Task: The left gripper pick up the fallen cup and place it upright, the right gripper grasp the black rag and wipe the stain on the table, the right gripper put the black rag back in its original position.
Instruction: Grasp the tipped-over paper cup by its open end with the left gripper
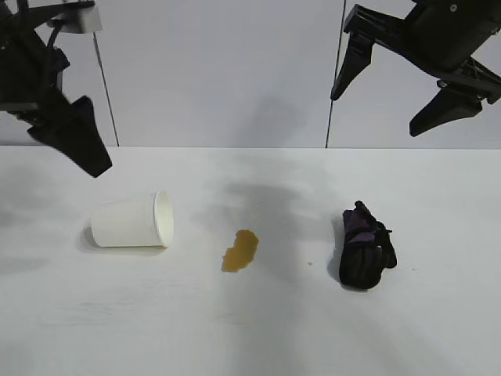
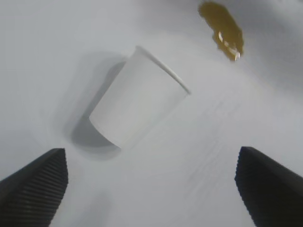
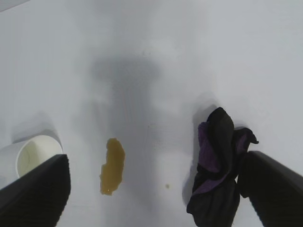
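- Both of my jaws stand spread wide and hold nothing: my left gripper [image 1: 74,145] hangs in the air over the left end of the table [image 1: 250,329], my right gripper [image 1: 391,98] hangs high over the right end.
- Between my left fingertips [image 2: 35,182], the left wrist view shows the white paper cup [image 2: 137,104] below me, untouched.
- That cup [image 1: 131,222] lies on its side at the table's left, with its open rim turned toward the middle.
- Just right of the rim, apart from it, sits the amber stain [image 1: 240,250], with a tiny droplet [image 1: 310,263] further right.
- Right of the droplet lies the black rag [image 1: 366,247], bunched, purple folds showing at its far end.
- From my right wrist, the rag [image 3: 218,165] is below my fingers [image 3: 274,187], not gripped.
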Motion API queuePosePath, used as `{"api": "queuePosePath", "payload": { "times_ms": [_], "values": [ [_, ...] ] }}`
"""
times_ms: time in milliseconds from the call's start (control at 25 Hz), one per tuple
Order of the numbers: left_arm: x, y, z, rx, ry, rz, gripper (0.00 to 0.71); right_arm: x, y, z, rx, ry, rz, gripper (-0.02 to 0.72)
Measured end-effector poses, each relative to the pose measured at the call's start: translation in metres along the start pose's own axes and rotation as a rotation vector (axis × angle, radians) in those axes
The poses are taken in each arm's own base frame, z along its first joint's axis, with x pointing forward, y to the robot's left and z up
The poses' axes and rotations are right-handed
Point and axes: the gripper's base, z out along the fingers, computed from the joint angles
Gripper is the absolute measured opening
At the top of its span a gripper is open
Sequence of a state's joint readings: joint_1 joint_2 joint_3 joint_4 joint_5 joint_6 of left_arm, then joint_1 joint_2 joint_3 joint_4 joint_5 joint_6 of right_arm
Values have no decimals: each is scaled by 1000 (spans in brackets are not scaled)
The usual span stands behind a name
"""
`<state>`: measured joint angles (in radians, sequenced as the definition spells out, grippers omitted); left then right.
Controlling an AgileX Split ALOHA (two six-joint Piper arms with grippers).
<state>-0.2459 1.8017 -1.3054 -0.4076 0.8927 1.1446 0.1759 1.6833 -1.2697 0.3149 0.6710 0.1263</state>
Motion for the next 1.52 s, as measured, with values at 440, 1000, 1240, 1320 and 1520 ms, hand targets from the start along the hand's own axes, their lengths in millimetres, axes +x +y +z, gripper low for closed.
{"api": "queuePosePath", "payload": {
  "times_ms": [440, 1000, 1240, 1320, 1520],
  "values": [
    [-2, 4, 65, -7, 50, 192, 693, 2, 0, 0, 3, 21, -16, 694],
    [10, -1, 125, 65, 108, 202, 516, 2, 0, 0, 3, 22, -18, 694],
    [1, -8, 117, 132, 35, 246, 387, 2, 0, 0, 2, 19, -18, 694],
    [-10, -12, 102, 158, -67, 286, 383, 2, 0, 0, 2, 18, -18, 694],
    [-21, -5, 61, 213, -384, 277, 381, 2, 0, 0, 2, 18, -18, 694]
  ]
}}
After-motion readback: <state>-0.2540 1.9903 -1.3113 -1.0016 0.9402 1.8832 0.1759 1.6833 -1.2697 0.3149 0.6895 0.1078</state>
